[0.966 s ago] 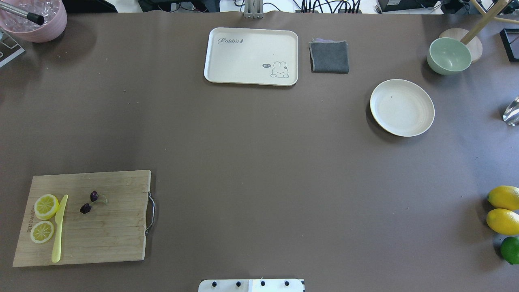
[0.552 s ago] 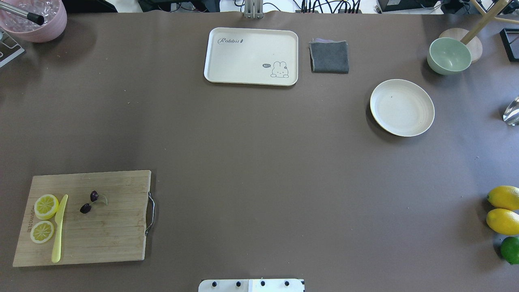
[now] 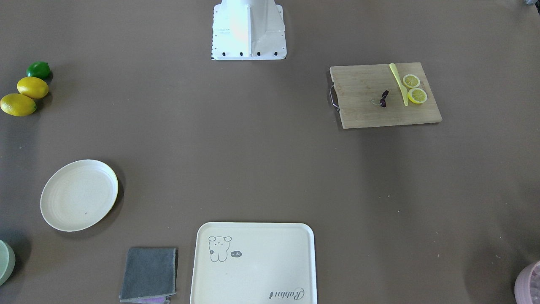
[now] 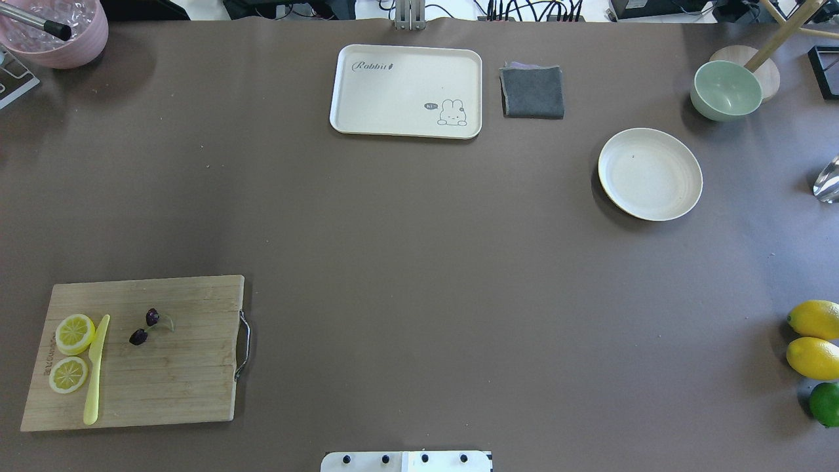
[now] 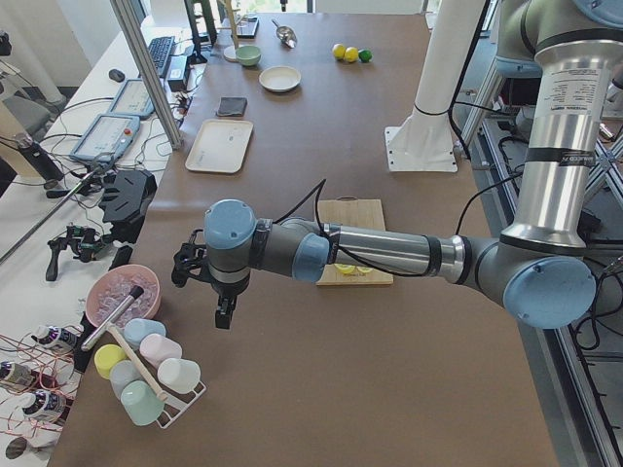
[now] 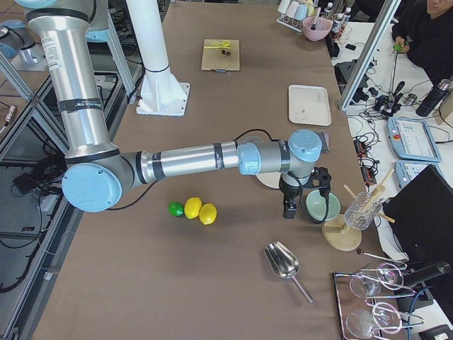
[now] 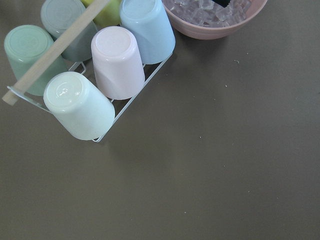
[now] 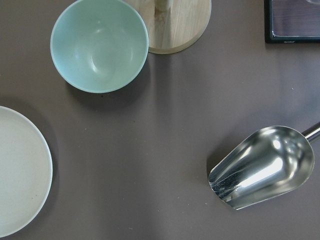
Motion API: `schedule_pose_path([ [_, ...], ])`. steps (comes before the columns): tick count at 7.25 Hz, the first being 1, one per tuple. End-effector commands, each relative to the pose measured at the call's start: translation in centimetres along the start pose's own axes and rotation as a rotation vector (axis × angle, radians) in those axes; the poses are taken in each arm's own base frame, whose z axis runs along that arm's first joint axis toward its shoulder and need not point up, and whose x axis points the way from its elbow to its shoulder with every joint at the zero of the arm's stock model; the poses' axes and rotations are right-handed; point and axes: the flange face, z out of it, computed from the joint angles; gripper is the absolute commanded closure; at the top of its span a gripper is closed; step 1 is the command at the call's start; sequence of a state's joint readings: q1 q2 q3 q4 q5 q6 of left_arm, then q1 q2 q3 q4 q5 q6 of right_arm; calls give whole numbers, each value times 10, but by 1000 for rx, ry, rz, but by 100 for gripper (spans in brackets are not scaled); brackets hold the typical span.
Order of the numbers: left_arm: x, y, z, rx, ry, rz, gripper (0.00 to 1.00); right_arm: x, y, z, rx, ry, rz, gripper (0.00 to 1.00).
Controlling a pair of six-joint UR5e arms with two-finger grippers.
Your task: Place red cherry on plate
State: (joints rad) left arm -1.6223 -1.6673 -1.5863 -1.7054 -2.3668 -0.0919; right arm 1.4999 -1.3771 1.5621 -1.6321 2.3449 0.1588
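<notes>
Two lemon slices [image 4: 75, 333], two whole lemons [image 4: 815, 319], one lime [image 4: 825, 404], one red cherry [image 4: 138, 337] pair, one plate [image 4: 649, 174], one tray [image 4: 406, 91], one cutting board [image 4: 177, 367], one knife [image 4: 96, 370], one cloth [image 4: 532, 92], one green bowl [image 4: 725, 90], one pink bowl [image 4: 56, 29], six cups [image 7: 117, 62], one scoop [image 8: 262, 167]

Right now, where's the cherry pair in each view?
Front-facing: dark maroon cherry pair, upper right.
Overhead: lower left.
Exterior right: top centre, tiny.
Exterior left: cannot tell; the left arm crosses the rectangular wooden cutting board.
Both wrist views: not in it.
Landmark: that board, which also carries the round yellow lemon slices.
</notes>
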Motion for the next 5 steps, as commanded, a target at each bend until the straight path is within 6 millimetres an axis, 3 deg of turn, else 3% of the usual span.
schedule_pose_path([
  [1, 1, 0, 0, -1, 2, 1, 2, 2, 2, 3, -5, 0, 2, 0],
  [4, 0, 2, 0, 2, 2, 14, 2, -12, -1, 4, -7, -5, 7, 0],
  [5, 8, -5, -7, 32, 2, 42, 2, -16, -2, 3, -3, -6, 8, 0],
])
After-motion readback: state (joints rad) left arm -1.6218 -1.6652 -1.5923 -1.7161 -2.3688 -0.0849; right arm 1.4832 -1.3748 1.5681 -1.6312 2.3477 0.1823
